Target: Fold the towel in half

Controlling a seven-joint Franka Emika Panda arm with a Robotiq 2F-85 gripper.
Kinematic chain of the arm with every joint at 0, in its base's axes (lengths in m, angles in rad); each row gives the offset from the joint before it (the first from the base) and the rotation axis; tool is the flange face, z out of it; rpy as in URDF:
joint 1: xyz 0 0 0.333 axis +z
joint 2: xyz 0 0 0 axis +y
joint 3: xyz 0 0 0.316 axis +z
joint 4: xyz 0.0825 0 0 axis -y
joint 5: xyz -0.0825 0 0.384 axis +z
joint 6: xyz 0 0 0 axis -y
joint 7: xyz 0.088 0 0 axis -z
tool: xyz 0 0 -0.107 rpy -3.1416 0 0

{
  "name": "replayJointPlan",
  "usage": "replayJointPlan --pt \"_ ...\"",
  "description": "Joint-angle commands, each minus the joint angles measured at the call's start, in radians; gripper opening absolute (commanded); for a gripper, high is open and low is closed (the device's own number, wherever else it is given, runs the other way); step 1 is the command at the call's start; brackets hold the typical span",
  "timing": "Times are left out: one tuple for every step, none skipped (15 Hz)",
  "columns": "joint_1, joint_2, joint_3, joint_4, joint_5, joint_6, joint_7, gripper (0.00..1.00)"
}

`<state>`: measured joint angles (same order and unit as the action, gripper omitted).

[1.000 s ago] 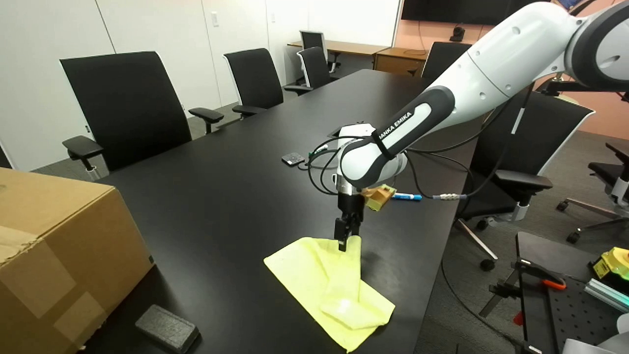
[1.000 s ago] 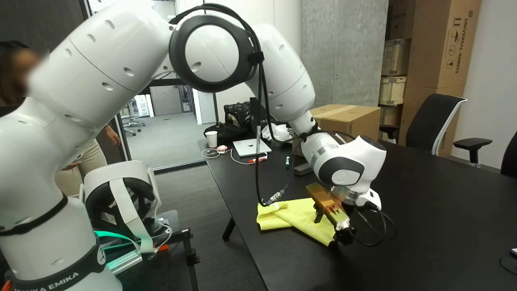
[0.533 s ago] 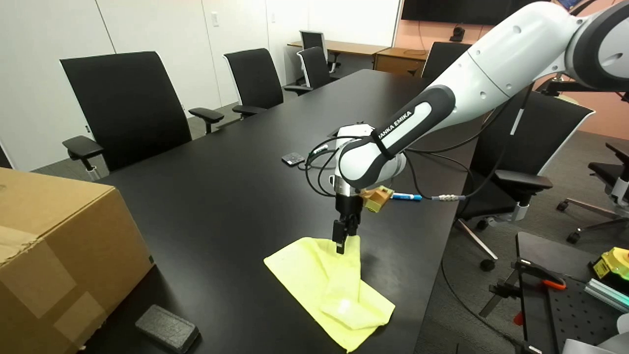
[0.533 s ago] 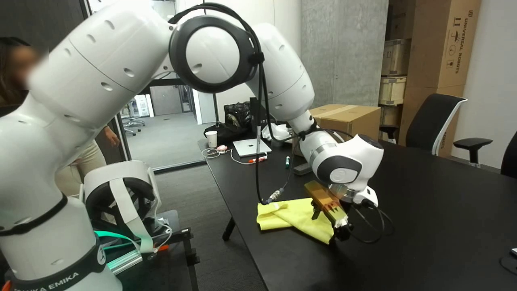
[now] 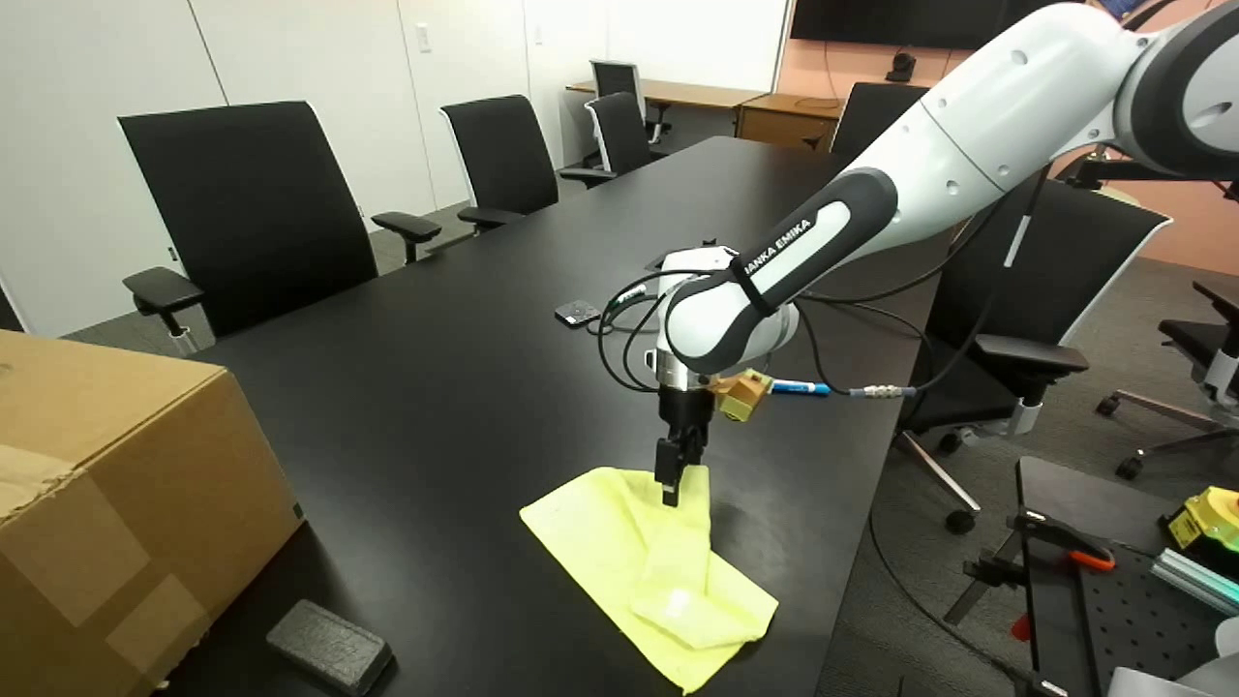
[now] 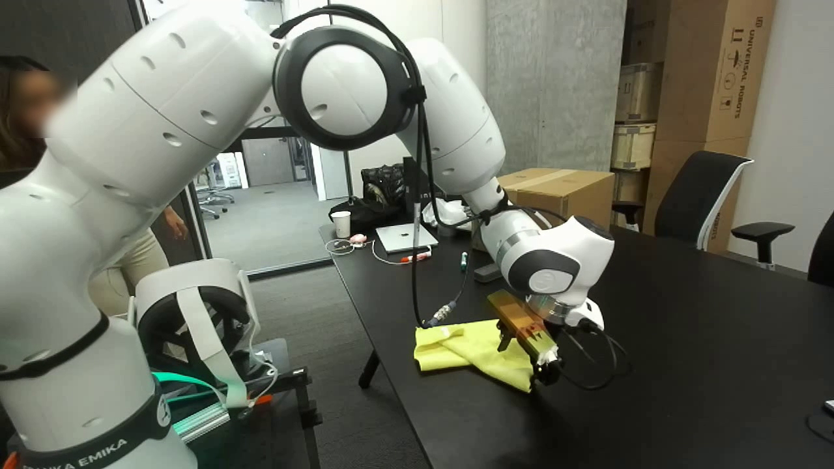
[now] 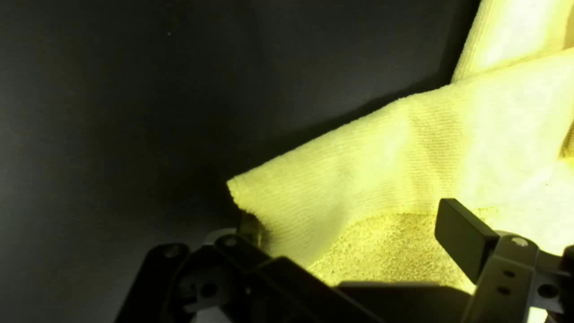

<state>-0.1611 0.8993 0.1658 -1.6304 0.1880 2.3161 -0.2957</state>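
- There's the towel point(image 5: 650, 573), lower centre in an exterior view, creased and overlapping itself on the black table point(image 5: 436, 416)!
- Right at its edge, the gripper point(image 7: 356, 233): jaws standing wide apart in the wrist view, yellow cloth showing between them.
- In an exterior view: cardboard box point(image 5: 165, 513) far left, dark block point(image 5: 329, 646) lower left, blue marker point(image 5: 801, 387) right of centre.
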Motion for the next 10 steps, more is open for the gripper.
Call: replayJointPlan --pt "-0.004 -0.02 0.005 -0.012 0.006 -0.027 -0.029 1.0" --pt "-0.004 -0.022 0.004 -0.013 0.004 -0.034 -0.033 1.0" --pt "-0.004 -0.024 0.004 -0.013 0.003 -0.039 -0.037 1.0" --pt "-0.003 -0.025 0.003 -0.011 0.0 -0.044 -0.042 1.0" --pt "-0.002 -0.026 0.002 -0.01 -0.001 -0.05 -0.045 1.0" --pt "-0.003 -0.027 0.002 -0.009 -0.003 -0.059 -0.053 1.0" --pt "-0.003 -0.026 0.001 -0.004 -0.006 -0.069 -0.059 1.0" --pt "-0.002 -0.025 0.0 0.0 -0.007 -0.075 -0.064 0.9" --pt "-0.001 -0.025 0.0 0.002 -0.008 -0.082 -0.069 0.74" --pt "0.002 -0.024 -0.001 0.006 -0.011 -0.089 -0.073 0.67"
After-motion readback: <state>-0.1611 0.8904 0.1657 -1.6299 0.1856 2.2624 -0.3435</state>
